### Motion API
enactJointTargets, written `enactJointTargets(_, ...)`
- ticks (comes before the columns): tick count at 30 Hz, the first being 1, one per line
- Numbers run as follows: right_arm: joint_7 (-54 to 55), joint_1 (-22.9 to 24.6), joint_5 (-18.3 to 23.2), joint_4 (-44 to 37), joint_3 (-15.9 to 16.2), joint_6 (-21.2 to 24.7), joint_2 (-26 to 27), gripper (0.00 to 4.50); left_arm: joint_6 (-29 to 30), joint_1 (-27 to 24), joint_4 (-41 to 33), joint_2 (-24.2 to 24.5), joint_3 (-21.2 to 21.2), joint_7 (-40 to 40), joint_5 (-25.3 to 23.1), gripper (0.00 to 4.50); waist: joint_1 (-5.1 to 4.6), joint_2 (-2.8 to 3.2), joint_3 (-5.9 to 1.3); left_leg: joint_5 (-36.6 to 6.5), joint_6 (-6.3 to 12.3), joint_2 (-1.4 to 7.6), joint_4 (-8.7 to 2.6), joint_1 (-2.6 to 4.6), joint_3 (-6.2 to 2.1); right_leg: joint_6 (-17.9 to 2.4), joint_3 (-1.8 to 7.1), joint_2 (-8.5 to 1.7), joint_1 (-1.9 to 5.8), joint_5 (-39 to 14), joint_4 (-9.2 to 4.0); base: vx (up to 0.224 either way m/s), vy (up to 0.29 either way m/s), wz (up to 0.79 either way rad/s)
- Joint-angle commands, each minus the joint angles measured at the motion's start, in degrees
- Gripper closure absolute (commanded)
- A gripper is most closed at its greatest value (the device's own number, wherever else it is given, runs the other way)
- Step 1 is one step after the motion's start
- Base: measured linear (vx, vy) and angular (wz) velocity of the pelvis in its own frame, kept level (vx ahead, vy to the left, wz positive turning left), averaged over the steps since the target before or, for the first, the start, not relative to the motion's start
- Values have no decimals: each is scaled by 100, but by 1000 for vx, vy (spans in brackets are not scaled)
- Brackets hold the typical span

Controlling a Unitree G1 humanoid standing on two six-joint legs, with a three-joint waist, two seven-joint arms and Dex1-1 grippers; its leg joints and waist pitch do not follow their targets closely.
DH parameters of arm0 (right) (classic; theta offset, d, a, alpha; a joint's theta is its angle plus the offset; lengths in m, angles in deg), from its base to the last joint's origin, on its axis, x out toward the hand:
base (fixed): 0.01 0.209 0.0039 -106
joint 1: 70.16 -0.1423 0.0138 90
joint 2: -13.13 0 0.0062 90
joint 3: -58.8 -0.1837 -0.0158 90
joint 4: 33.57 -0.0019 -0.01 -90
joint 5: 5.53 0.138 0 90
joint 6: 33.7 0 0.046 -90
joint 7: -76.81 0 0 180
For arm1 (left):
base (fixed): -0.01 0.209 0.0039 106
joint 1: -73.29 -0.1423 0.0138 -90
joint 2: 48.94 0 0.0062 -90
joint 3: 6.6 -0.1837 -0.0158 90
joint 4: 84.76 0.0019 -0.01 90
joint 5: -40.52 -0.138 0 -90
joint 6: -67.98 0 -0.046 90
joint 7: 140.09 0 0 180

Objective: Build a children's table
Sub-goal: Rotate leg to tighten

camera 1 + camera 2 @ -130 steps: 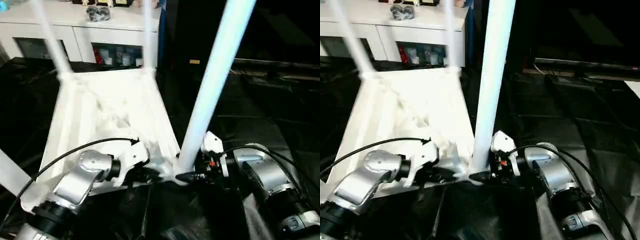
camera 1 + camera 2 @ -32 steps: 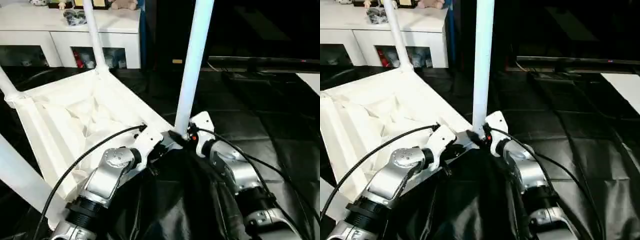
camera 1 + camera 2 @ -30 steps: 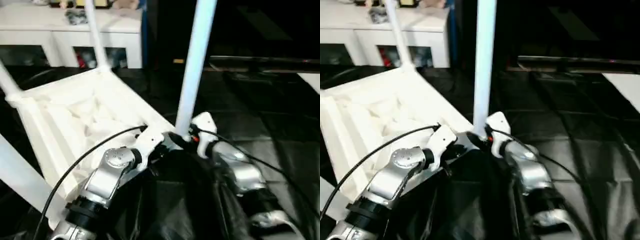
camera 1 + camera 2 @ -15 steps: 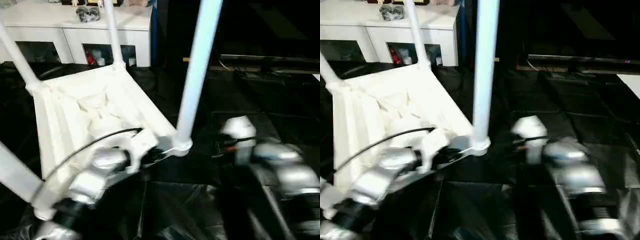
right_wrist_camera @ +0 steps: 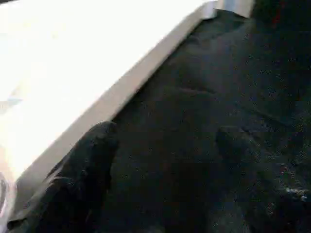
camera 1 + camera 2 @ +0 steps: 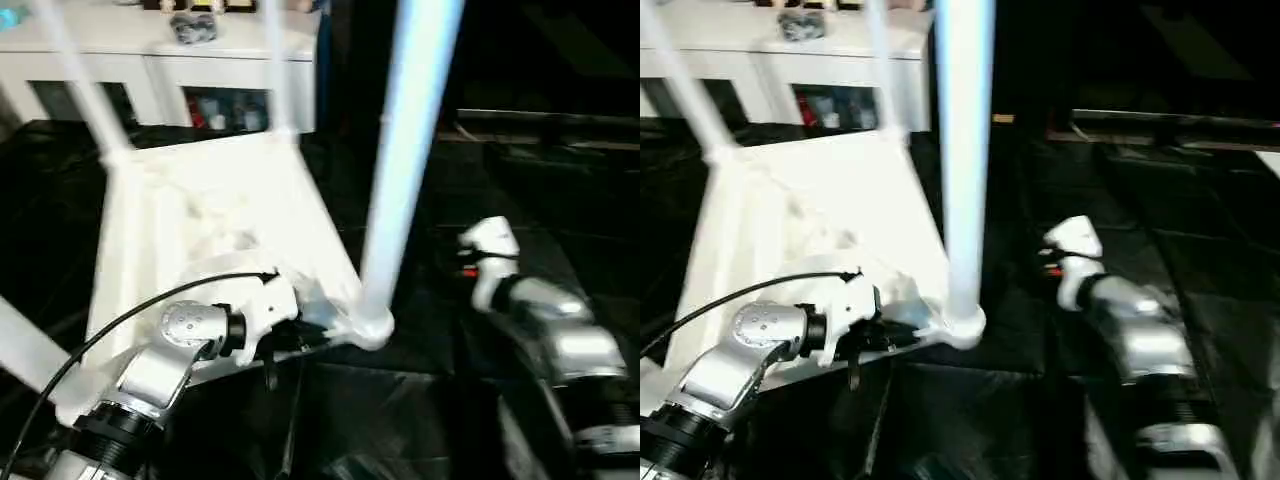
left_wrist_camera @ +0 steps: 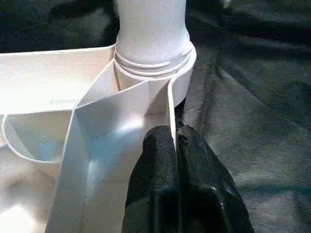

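The children's table lies upside down on the black cover, its ribbed underside facing up. Legs stand in the corner sockets, the nearest leg rising tall right in front of me. My left gripper is shut on the thin rim wall of the top, right beside that leg's socket. My right gripper is open with only black cover between its fingers. It hangs off to the right of the near leg, apart from it, with the table's white edge beside it.
A white cabinet with glass doors stands behind the table, small items on its top. The black-covered work surface spreads to the right and front. A dark low shelf runs along the back right.
My right gripper has come away from the base of the near leg and drawn back to the right. The left gripper keeps its hold on the rim. The camera view has shifted.
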Motion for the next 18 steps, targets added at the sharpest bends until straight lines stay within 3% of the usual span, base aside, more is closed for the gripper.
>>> enactJointTargets(1,103,-14,-23,-112,6,23,-14,91,-332,139,-142,-147,-38,254,445,450,-37,-52,-358,-925,313,149,-317,51,7,-1061,294,-347,279,-1250,-378,0,0,0)
enactJointTargets(4,155,-25,-31,-94,24,-12,77,91,-384,177,-93,-169,-10,375,521,450,-25,-83,-352,-949,279,140,-324,42,11,-988,297,-356,287,-1383,-387,0,0,0)
enactJointTargets(12,226,-58,-36,-42,82,-87,180,91,-686,173,147,22,79,703,536,450,-13,-96,-349,-935,273,128,-324,34,9,-856,295,-362,281,-1593,-402,0,0,0)
enactJointTargets(18,262,-51,-44,-57,146,-106,250,91,-752,94,87,96,211,897,762,450,-18,-70,-355,-912,240,142,-329,29,5,-887,296,-362,279,-1495,-376,0,0,0)
